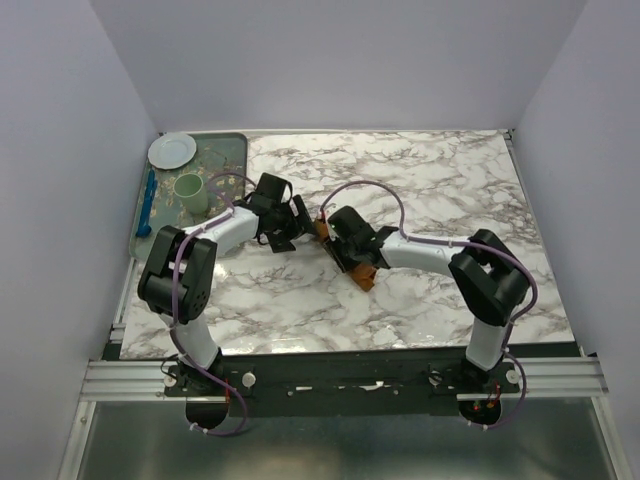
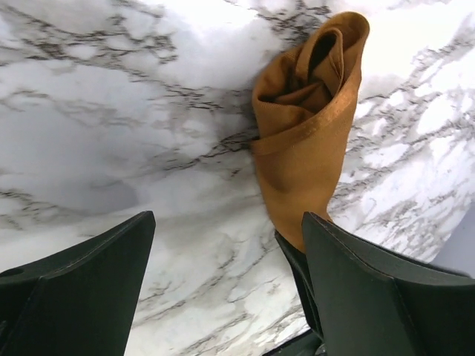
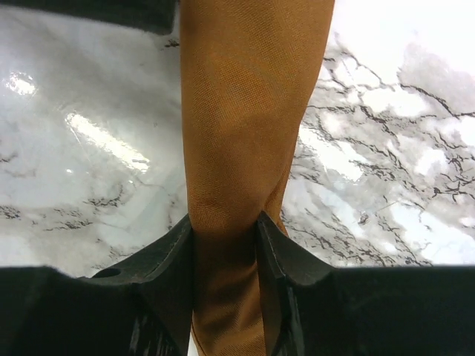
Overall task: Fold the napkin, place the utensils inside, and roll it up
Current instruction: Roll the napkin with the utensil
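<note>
Rust-orange napkin (image 3: pixel 252 148) roll between clamped right jaws — left jaws apart, beside it.

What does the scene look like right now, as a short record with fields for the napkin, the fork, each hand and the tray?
napkin: rolled into a loose tube on the marble table
fork: not visible in any view
right hand: shut on the napkin, clamped around the roll
left hand: open, holding nothing, the roll's end just beside it
tray: far left corner, holds plate, cup, blue utensil
</note>
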`<state>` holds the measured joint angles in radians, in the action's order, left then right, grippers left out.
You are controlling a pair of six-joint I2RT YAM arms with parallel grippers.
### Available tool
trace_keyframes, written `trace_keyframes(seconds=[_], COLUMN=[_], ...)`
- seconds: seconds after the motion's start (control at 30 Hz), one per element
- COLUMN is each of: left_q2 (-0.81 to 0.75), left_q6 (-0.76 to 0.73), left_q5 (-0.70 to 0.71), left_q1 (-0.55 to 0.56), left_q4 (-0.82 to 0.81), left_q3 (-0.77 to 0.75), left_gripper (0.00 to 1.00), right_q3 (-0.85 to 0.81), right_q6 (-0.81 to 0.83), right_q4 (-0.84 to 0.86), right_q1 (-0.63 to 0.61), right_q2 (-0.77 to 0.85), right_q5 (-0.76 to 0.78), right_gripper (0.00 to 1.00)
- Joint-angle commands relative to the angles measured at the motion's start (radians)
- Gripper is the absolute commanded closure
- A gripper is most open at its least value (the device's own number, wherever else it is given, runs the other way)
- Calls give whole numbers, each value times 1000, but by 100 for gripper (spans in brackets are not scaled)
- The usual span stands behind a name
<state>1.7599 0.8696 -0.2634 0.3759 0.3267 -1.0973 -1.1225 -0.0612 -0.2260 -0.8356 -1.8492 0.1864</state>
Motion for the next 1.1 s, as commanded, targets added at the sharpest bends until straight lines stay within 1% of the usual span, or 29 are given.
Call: trace_keyframes(seconds=[0.0, 0.03, 0.07, 0.13, 0.17, 0.23, 0.27, 0.47, 0.6, 0.67, 0.7, 0.8, 1.0, 1.07], left_q2=[-5, -2, 3, 19, 24, 38, 41, 78, 105, 122, 127, 131, 102, 102], left_q6=[42, 49, 58, 65, 69, 78, 83, 83, 80, 72, 71, 75, 80, 81], left_q5=[-43, -43, -40, -40, -43, -40, -42, -59, -57, -17, 13, 82, 179, 190], left_q1=[31, 35, 40, 50, 54, 60, 60, 77, 93, 107, 112, 127, 176, 193], left_q4=[-74, -81, -86, -87, -87, -87, -89, -89, -69, -3, 64, 142, 175, 170], left_q3=[-12, -13, -24, -41, -58, -75, -90, -160, -197, -232, -246, -273, -271, -266], left_gripper=[11, 10, 10, 10, 10, 11, 11, 13, 16, 15, 14, 13, 14, 14], right_q3=[59, 64, 67, 87, 93, 102, 104, 128, 128, 125, 121, 118, 112, 110], right_q6=[-60, -78, -84, -103, -106, -123, -124, -138, -144, -150, -150, -155, -155, -155], right_q4=[28, 45, 50, 85, 92, 103, 106, 137, 146, 146, 146, 148, 149, 148], right_q1=[111, 148, 168, 203, 234, 274, 286, 348, 372, 386, 391, 398, 406, 408], right_q2=[27, 28, 27, 25, 22, 12, 5, -24, -34, -42, -50, -61, -74, -70], right_q5=[-336, -375, -465, -554, -638, -698, -761, -901, -927, -944, -946, -949, -944, -940], right_gripper=[60, 60, 61, 62, 62, 62, 62, 62, 60, 59, 59, 59, 57, 55])
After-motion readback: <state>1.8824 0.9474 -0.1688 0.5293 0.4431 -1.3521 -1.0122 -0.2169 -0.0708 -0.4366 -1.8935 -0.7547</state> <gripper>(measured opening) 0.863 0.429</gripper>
